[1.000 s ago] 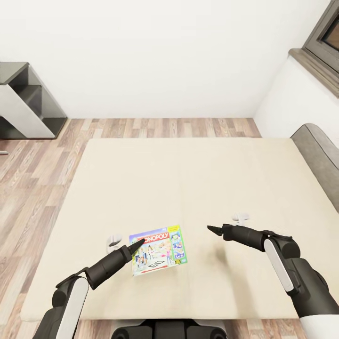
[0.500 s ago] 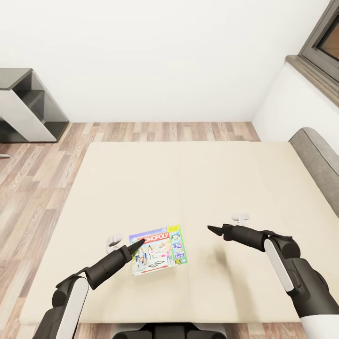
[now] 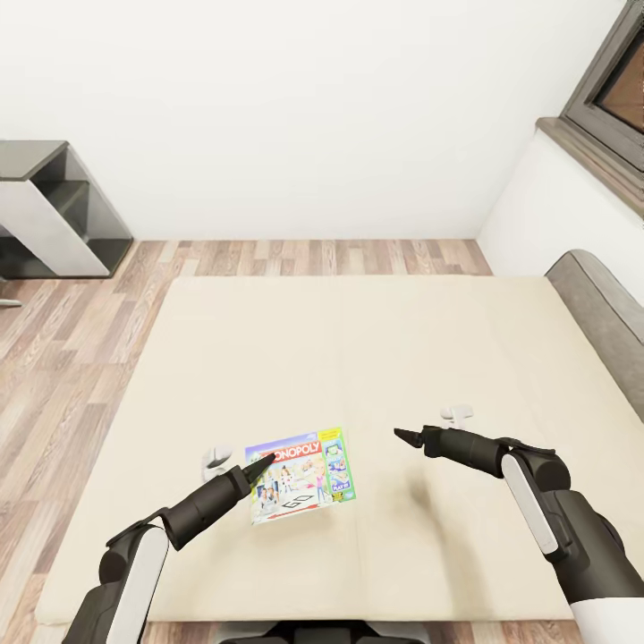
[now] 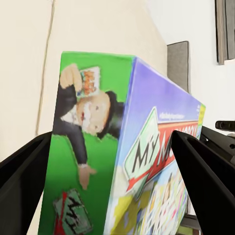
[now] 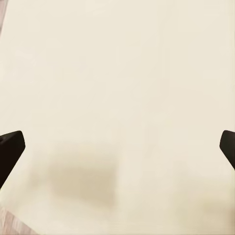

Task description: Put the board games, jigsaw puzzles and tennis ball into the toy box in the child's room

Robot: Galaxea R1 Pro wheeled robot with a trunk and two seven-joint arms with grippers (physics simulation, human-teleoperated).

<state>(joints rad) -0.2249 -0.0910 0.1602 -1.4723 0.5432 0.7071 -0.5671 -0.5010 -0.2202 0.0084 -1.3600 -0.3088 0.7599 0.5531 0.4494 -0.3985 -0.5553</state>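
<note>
While both arms reach out over the wide low bed w/ plain beige mattress (image 3: 429, 340), the thin flat white-green "MONOPOLY" board game box (image 3: 301, 473) is held above the mattress near its front edge by the left gripper, left of centre, tilted a bit. Left gripper (image 3: 261, 461) has its dark tip over the box's left edge in the head view; left wrist view shows the box (image 4: 127, 156) close up between the two dark fingers (image 4: 22, 171), jaws spread wide, one finger either side, holding it. Right gripper (image 3: 404, 436) hovers over bare mattress right of the box, well apart from it; right wrist view shows the finger tips (image 5: 11, 147) at opposite edges of the frame, so jaws wide open, holding nothing, only mattress and a soft shadow below. Low grey headboard (image 3: 601, 304) sits at the bed's right side. Wood-plank floor (image 3: 63, 340) runs left of and beyond the bed. Grey-and-white shelf unit (image 3: 49, 210) stands by the white wall at far left; dark-framed window (image 3: 617, 80) at upper right.
</note>
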